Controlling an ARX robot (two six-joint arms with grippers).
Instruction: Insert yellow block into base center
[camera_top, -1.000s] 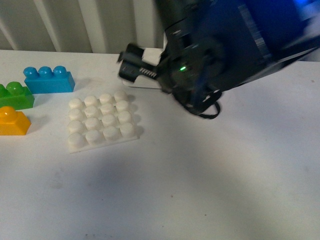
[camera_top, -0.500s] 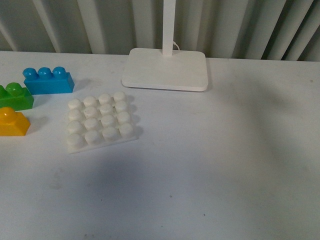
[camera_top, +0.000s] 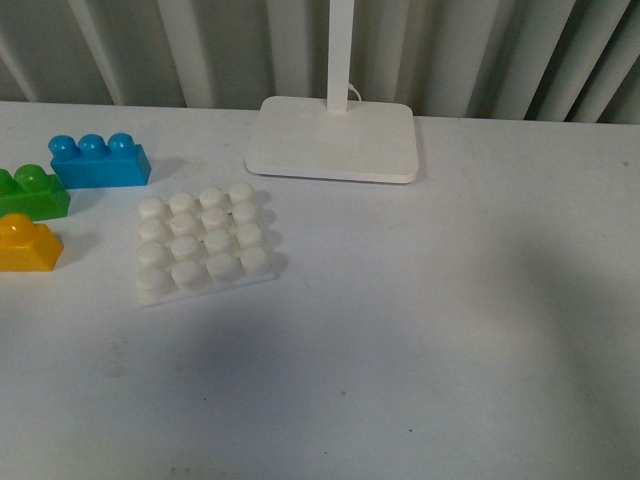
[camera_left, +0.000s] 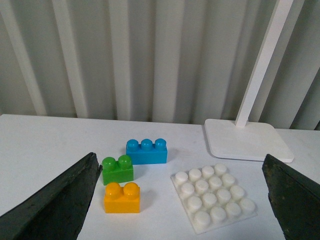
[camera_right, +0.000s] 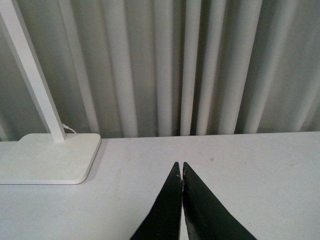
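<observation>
The yellow block (camera_top: 26, 243) lies at the table's left edge; it also shows in the left wrist view (camera_left: 122, 198), two studs up. The white studded base (camera_top: 200, 243) lies flat right of it, also in the left wrist view (camera_left: 214, 197). My left gripper (camera_left: 182, 167) is open wide, held back from and above both, empty. My right gripper (camera_right: 181, 166) is shut and empty over bare table on the right. Neither arm shows in the front view.
A green brick (camera_top: 32, 193) and a blue three-stud brick (camera_top: 98, 160) lie behind the yellow block. A smooth white slab with an upright pole (camera_top: 333, 139) stands at the back, also in the right wrist view (camera_right: 46, 158). A pleated curtain backs the table.
A dark arm filled the upper right of the front view one second ago; it has left the view. The bricks and base have not moved.
</observation>
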